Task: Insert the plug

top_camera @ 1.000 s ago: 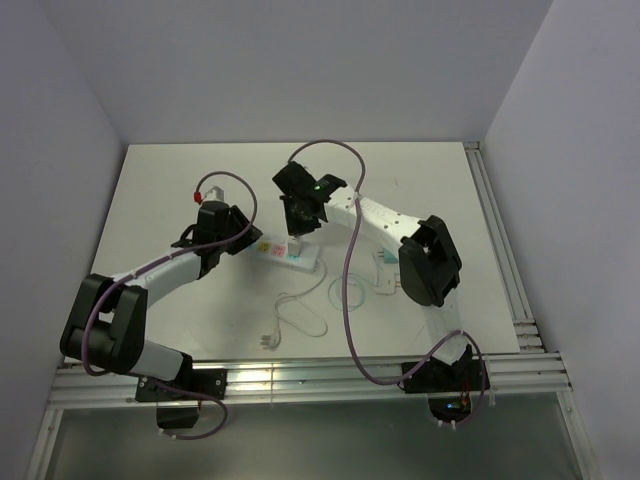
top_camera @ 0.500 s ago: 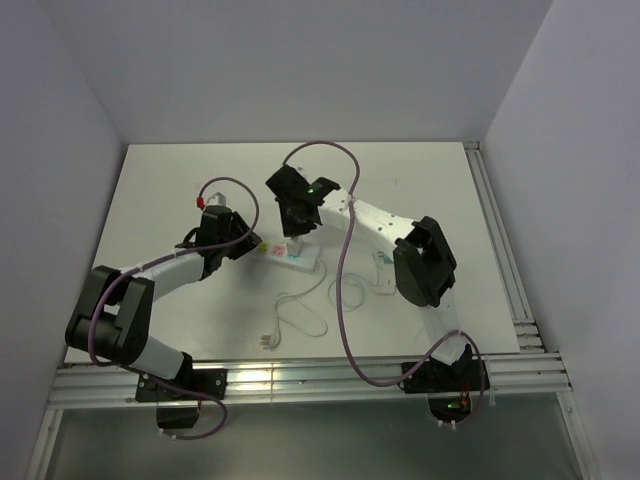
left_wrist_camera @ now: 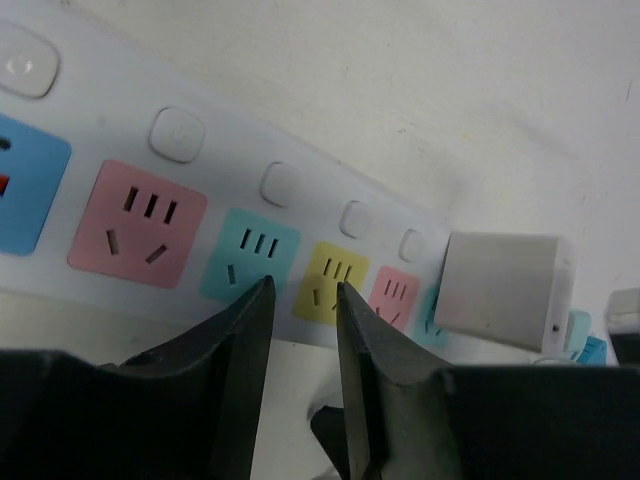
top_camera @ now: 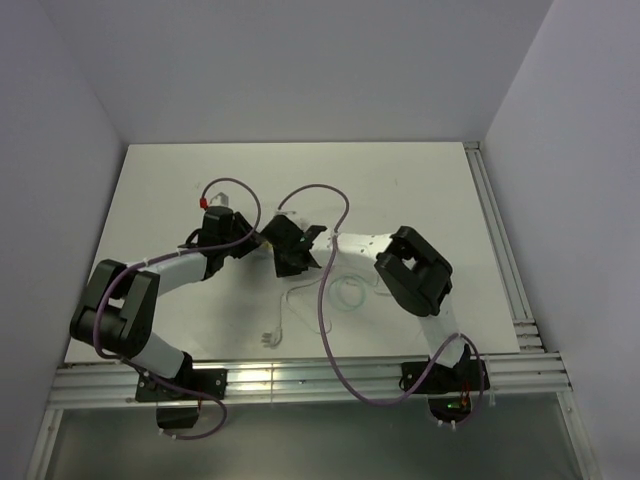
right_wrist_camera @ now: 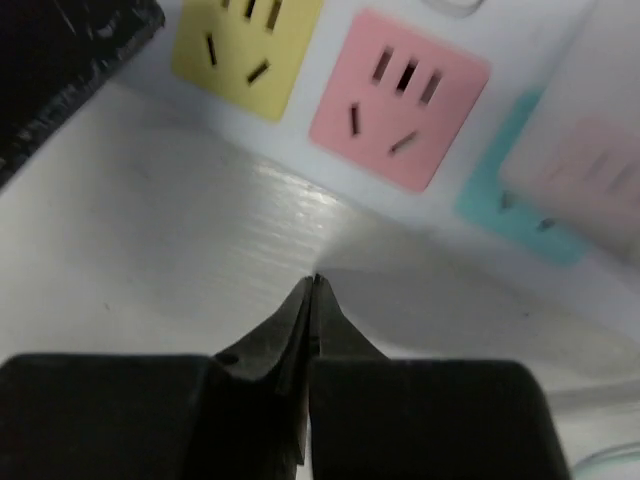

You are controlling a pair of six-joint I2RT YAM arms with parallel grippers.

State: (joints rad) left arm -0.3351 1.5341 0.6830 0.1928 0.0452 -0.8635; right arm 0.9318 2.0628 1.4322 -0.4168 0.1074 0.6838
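White desk [top_camera: 420,180] carries power strip [left_wrist_camera: 225,165]; left gripper [left_wrist_camera: 303,295] narrowly parted and empty, right gripper [right_wrist_camera: 310,292] closed and empty; plug [left_wrist_camera: 497,290] probably wants a square press home.

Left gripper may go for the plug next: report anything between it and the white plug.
Nothing visible. The left gripper sits by the yellow socket; the white plug stands farther along the power strip.

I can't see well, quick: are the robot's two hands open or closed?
Left gripper: open a little, empty.
Right gripper: closed, empty.
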